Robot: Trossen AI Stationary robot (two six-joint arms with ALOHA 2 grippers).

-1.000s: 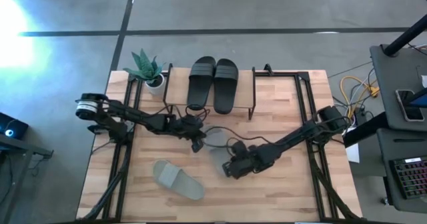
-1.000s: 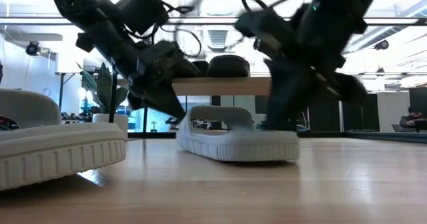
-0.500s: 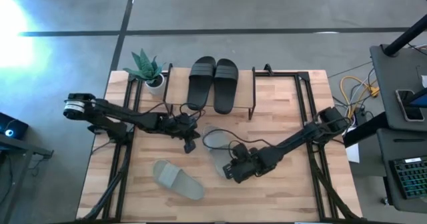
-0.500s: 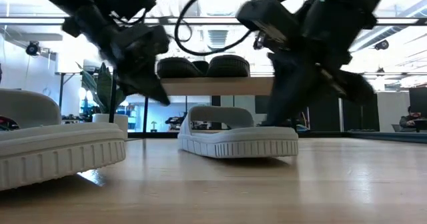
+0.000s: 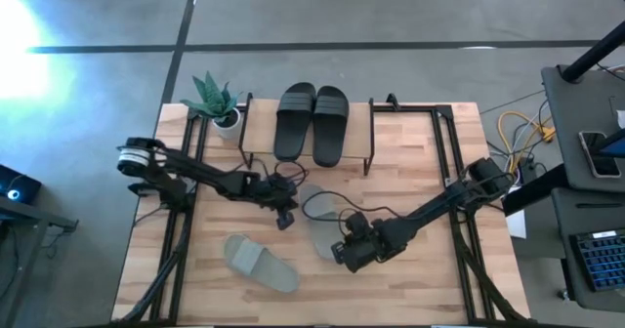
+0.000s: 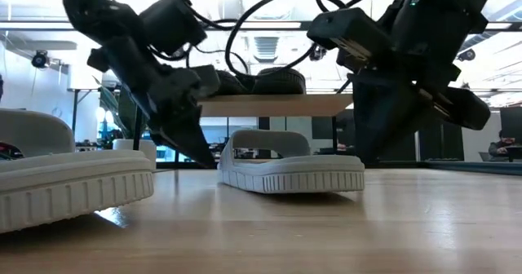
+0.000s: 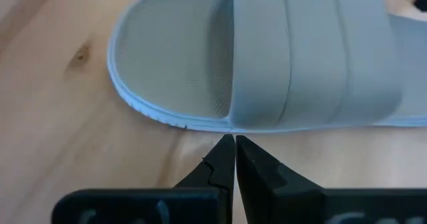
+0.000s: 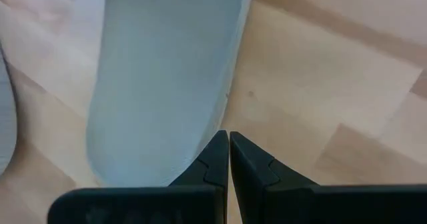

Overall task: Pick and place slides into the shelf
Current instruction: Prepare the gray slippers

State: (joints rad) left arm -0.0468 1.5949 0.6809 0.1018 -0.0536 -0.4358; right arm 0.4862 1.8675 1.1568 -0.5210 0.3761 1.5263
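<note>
A light grey slide (image 5: 320,232) lies sole down on the table's middle, between my two grippers; it also shows in the low view (image 6: 289,172). My left gripper (image 5: 284,218) is shut, its tips at the slide's left long side. My right gripper (image 5: 342,254) is shut, its tips at the slide's near right edge. The second grey slide (image 5: 260,263) lies flat near the front left. The black pair (image 5: 312,123) rests on the shelf's top board (image 5: 356,133). My left gripper's shut fingertips (image 7: 225,144) meet the grey slide's sole rim (image 7: 220,125) on its long side, where the strap begins. They slant down from the table's left. The slide lies flat on the table. My right gripper's shut fingertips (image 8: 220,143) stand at the sole's edge (image 8: 212,127); I cannot tell whether they touch it.
A potted plant (image 5: 217,102) stands at the far left corner beside the shelf. Black frame rails (image 5: 451,152) run along both table sides. Loose cables (image 5: 322,203) arc over the middle slide. Bare wood lies at the near right.
My left gripper drew up and back toward the table's left, then came down again to the grey slide's side. My right gripper has shifted a little toward the table's right and near edge. Both stay shut. The slide stays flat.
</note>
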